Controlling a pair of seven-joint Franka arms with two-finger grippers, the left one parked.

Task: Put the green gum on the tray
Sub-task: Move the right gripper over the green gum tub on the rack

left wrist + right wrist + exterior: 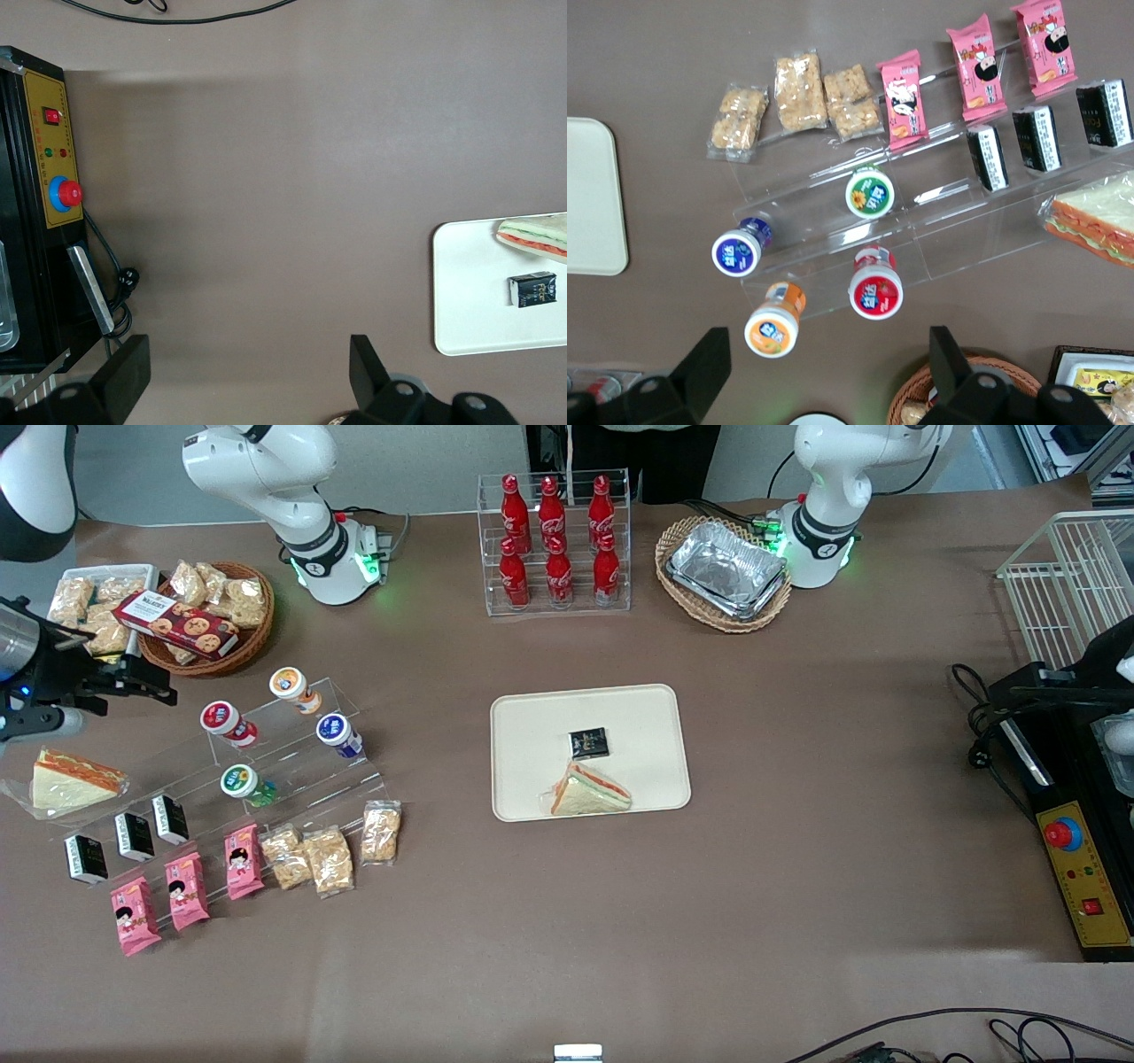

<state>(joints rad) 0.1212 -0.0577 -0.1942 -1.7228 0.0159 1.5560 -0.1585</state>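
Note:
The green gum [239, 781] is a small bottle with a green-labelled lid. It lies on a lower step of a clear tiered stand and also shows in the right wrist view [869, 194]. The beige tray [532, 726] lies mid-table with a wrapped sandwich [589, 790] and a small black packet [589, 741] on it; its edge shows in the right wrist view [594, 195]. My right gripper [146, 682] hangs open and empty above the table, farther from the front camera than the gum and beside the snack basket. In the wrist view the gripper [828, 367] has nothing between its fingers.
On the same stand lie orange-lidded [288, 684], red-lidded [221, 717] and blue-lidded [335, 731] bottles, black cartons and snack packets. A wicker basket of snacks [208, 615] is under the gripper's wrist. A cola rack [555, 545] and a basket of foil trays [725, 571] stand at the back.

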